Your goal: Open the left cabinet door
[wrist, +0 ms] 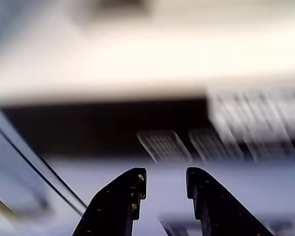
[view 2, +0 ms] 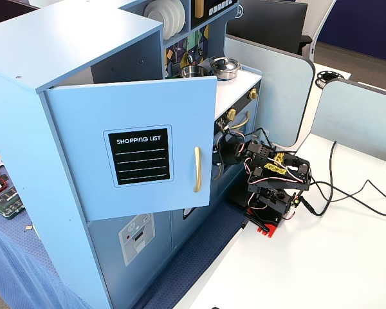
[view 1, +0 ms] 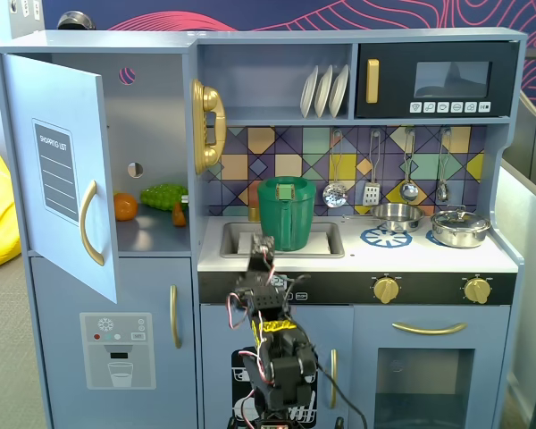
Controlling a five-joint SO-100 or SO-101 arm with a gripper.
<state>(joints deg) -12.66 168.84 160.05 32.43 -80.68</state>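
The left cabinet door (view 1: 58,170) with its black "SHOPPING LIST" panel stands swung wide open in both fixed views (view 2: 135,148). Its curved gold handle (view 1: 89,223) is free, and it also shows in the side fixed view (view 2: 197,169). The open cabinet holds an orange (view 1: 125,206) and green toy food (view 1: 163,197). My gripper (view 1: 263,246) points up in front of the sink, apart from the door. In the wrist view the gripper (wrist: 166,172) is open and empty, facing the blurred black counter strip.
A green pitcher (view 1: 286,213) stands in the sink behind the gripper. The lower door with the water-dispenser graphic (view 1: 116,349) is shut. Pots (view 1: 460,228) sit on the stove. The arm's base (view 2: 270,206) and cables (view 2: 347,193) lie on the white table.
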